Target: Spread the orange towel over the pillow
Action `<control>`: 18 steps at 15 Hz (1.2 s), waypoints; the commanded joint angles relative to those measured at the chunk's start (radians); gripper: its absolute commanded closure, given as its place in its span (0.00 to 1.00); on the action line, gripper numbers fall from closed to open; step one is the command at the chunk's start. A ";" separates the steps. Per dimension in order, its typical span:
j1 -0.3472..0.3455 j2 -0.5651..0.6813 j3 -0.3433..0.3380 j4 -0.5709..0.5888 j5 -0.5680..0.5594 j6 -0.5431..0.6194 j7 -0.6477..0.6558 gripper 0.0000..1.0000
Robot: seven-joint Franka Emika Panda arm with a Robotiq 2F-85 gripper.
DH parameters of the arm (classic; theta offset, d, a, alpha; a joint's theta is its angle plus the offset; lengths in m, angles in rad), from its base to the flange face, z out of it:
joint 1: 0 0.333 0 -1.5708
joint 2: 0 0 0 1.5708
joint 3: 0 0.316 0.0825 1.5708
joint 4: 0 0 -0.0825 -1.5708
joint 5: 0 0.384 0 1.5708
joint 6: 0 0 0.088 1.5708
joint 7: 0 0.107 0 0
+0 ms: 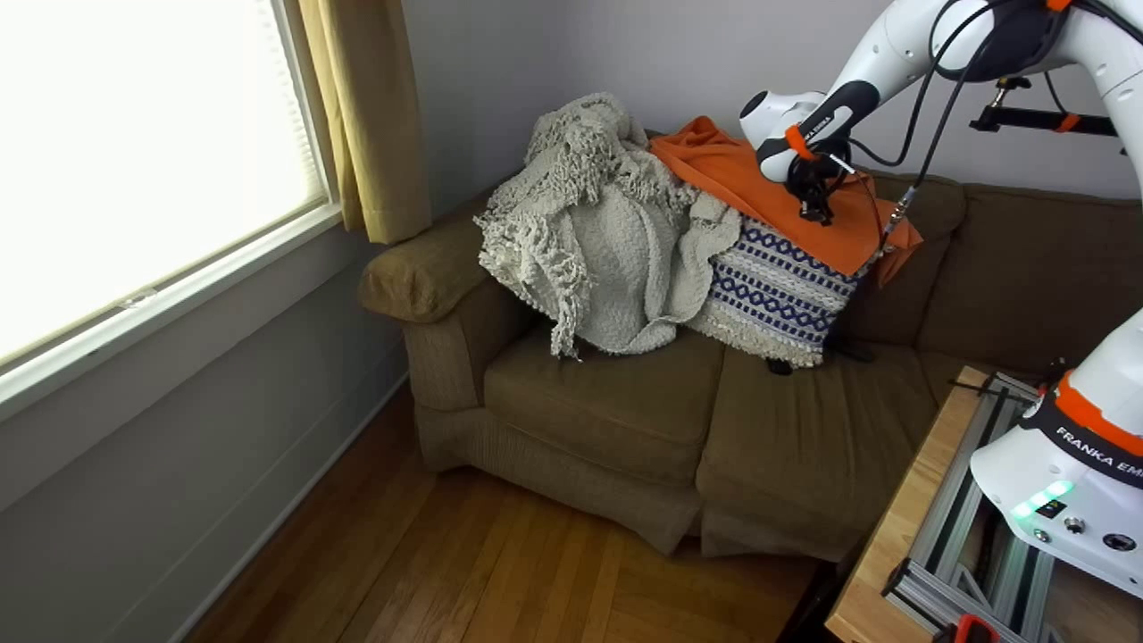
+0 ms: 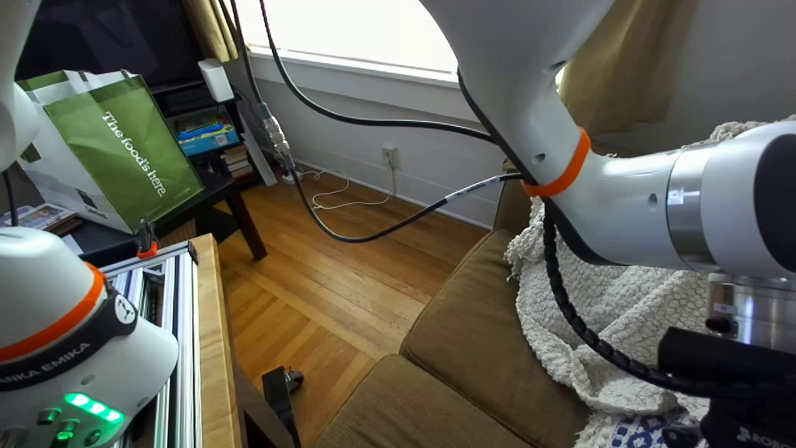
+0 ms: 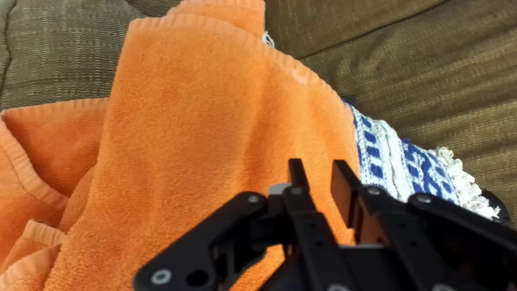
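The orange towel [image 1: 741,183] lies over the upper part of the patterned pillow [image 1: 768,295] in an exterior view. Its right end hangs past the pillow's side. The pillow's blue-and-white lower part and fringe are uncovered. In the wrist view the towel [image 3: 185,101] fills the middle and left, with folds at the left; a strip of the pillow [image 3: 375,153] shows at the right. My gripper [image 3: 317,165] is over the towel with its fingers apart and nothing between them. It also shows in an exterior view [image 1: 817,214]. I cannot tell whether the fingertips touch the towel.
A cream knitted blanket [image 1: 616,259] is heaped beside the pillow on the brown sofa [image 1: 589,402]. The sofa back and wall stand behind the towel. A cable [image 1: 920,170] hangs by the arm. The robot's wooden table [image 1: 902,518] stands in front of the sofa.
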 commanded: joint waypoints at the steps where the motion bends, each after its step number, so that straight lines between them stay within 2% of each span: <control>1: 0.030 -0.011 -0.001 -0.061 0.062 0.038 0.165 0.44; 5: 0.078 0.014 -0.027 -0.084 0.091 0.099 0.401 0.13; 7: 0.100 0.042 -0.051 -0.089 0.084 0.170 0.531 0.01; 10: 0.138 0.103 -0.107 -0.075 0.073 0.272 0.714 0.00; 11: 0.130 0.070 -0.088 -0.077 0.094 0.225 0.602 0.00; 13: 0.145 0.099 -0.113 -0.074 0.095 0.261 0.665 0.00; 18: 0.164 0.138 -0.141 -0.044 0.080 0.283 0.731 0.00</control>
